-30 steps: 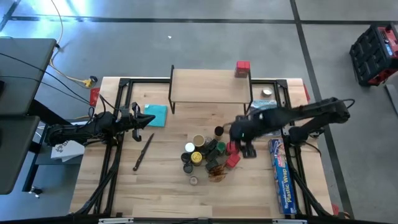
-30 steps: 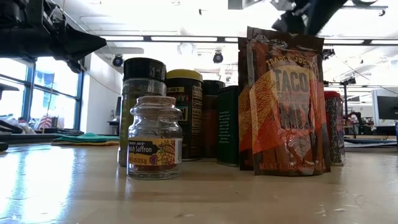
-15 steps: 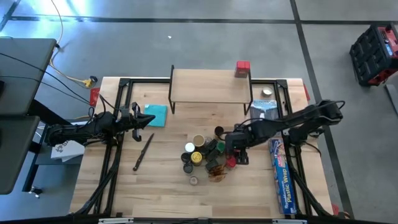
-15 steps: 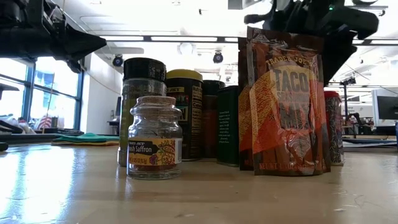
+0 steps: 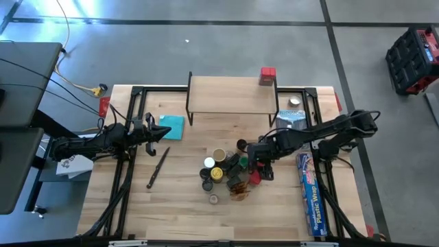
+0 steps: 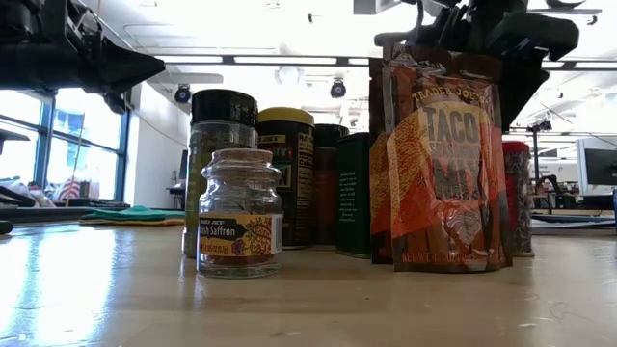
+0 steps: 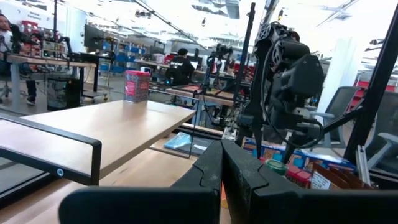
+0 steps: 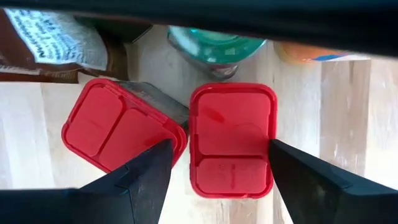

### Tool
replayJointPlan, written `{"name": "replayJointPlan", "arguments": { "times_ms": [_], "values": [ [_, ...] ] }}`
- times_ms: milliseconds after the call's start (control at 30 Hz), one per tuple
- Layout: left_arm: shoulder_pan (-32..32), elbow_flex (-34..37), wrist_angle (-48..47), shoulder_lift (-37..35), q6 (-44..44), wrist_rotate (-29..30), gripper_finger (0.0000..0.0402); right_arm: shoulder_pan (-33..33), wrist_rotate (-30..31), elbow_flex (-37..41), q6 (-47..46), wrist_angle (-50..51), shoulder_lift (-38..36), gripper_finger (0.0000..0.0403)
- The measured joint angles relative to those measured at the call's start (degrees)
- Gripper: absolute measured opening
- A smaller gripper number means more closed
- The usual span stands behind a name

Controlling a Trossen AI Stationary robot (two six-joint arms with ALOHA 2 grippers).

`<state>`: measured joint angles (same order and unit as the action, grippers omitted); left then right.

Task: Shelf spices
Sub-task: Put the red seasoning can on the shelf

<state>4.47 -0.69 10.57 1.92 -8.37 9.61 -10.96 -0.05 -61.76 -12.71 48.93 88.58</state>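
Observation:
The spices stand clustered mid-table [image 5: 226,171]: round jars, two red boxes, orange-brown packets. The low view shows a saffron jar [image 6: 239,226] and a taco packet [image 6: 445,164] standing up front. The shelf [image 5: 232,94] stands at the far edge with one red box [image 5: 267,75] on its right corner. My right gripper [image 5: 259,168] hangs open over the cluster, pointing down. In its wrist view its fingers stand on either side of an upright red box [image 8: 232,140], a second red box [image 8: 121,130] beside it. My left gripper [image 5: 164,134] waits shut near the teal cloth.
A teal cloth [image 5: 173,127] and a dark long utensil [image 5: 158,168] lie left of the cluster. The long blue plastic-wrap box [image 5: 310,195] lies along the right edge. A pale packet [image 5: 291,120] and a small jar [image 5: 294,102] sit right of the shelf.
My right gripper has come down over the spice cluster, ending above the red boxes. The spices have stayed in place.

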Motion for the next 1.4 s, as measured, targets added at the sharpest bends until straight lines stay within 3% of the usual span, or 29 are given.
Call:
{"name": "replayJointPlan", "arguments": {
  "times_ms": [567, 767, 1400],
  "values": [
    [0.0, 0.0, 0.0, 0.0, -0.5, 0.0, 0.0001, -4.5, 0.6, -1.3, -10.8, 0.6, 0.0, 0.0258],
    [0.0, 0.0, 0.0, 0.0, -0.5, 0.0, 0.0001, -4.4, 4.3, -2.7, -13.9, -0.1, 0.0, 0.0258],
    [0.0, 0.0, 0.0, 0.0, -0.5, 0.0, 0.0001, -4.4, 5.8, 4.7, -15.4, -7.1, 0.1, 0.0259]
  ]
}}
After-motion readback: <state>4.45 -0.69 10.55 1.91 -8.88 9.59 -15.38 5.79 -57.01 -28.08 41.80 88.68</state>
